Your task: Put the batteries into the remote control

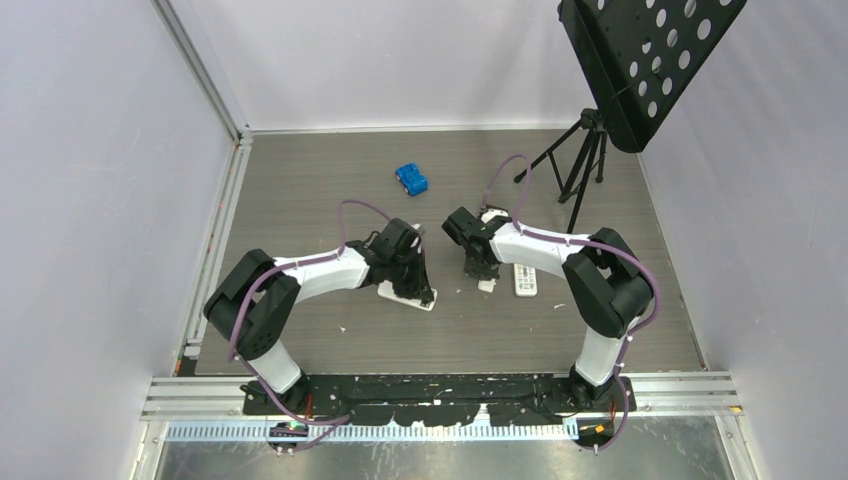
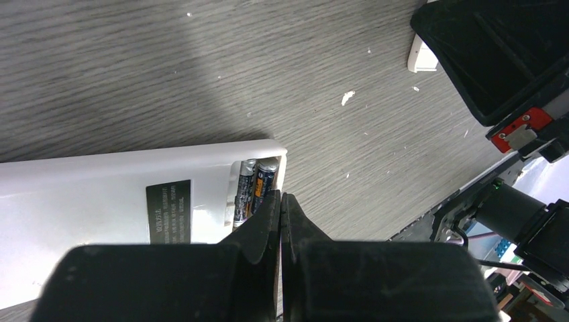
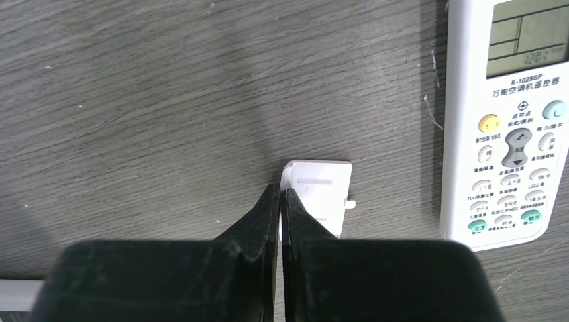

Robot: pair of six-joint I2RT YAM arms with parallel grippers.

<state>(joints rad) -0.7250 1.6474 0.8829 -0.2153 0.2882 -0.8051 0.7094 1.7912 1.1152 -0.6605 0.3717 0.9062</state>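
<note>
We see the left jaws pressed together with nothing between them, their tips poised over the open end of the remote control (image 2: 100, 201). The remote lies on the table (image 2: 134, 67) back side up and stretches away to the left of those jaws, its black label (image 2: 168, 211) just left of the tips. Two batteries (image 2: 258, 184) lie side by side in the open compartment, directly ahead of the tips. We cannot tell whether the tips touch them.

The right jaws are also closed tight, holding nothing we can make out. Just ahead of their tips and a little to the right, a small white battery cover (image 3: 325, 191) lies flat on the table. One jaw overlaps its near corner, and we cannot tell whether it touches. Further right of these jaws rests a second remote (image 3: 513, 134), face up, with a display and coloured buttons.

From above, both pairs of jaws point down near each other, and the cover lies between the two remotes. Well beyond both pairs sits a blue toy car (image 1: 411, 180). A black music stand (image 1: 640, 60) on a tripod rises beyond the right jaws.
</note>
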